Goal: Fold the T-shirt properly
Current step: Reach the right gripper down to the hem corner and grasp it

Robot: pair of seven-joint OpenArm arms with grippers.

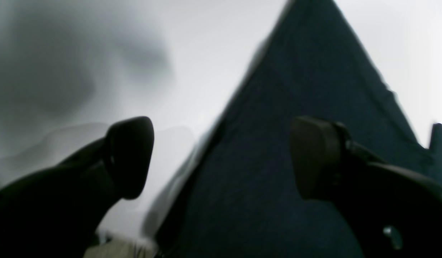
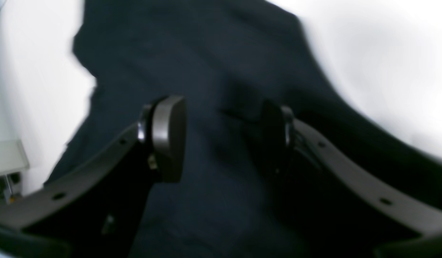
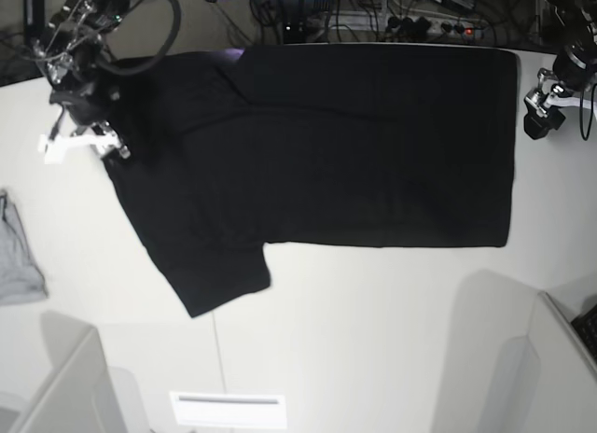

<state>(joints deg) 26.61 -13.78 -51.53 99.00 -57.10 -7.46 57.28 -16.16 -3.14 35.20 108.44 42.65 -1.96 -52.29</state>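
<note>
On the white surface [image 3: 373, 340], nearest the camera in the base view, lies a white slip or label [image 3: 229, 410] close to the front edge. At the left edge is a small grey garment [image 3: 17, 265], well apart from the work.

Further back, the T-shirt [image 3: 354, 144] lies spread flat with its plain black side up. One sleeve points toward the near left and the hem runs along the right. Part of it looks already turned over along the far edge, though the black cloth hides the layers.

I judge it light, soft and limp. It should sag and drag if lifted at one point, and thin cloth can slip from smooth pads. Better holds would be edges and corners: the hem corners on the right, the shoulder and sleeve seam on the left. A pinch should take all layers, with both ends lifted together.

At the far left, the right gripper [image 2: 221, 136] hangs over the dark cloth, jaws apart and empty. At the far right, the left gripper [image 1: 221, 157] straddles the shirt's edge, jaws wide apart and gripping nothing.

Count: one T-shirt, one grey garment, one white slip, two grippers.
</note>
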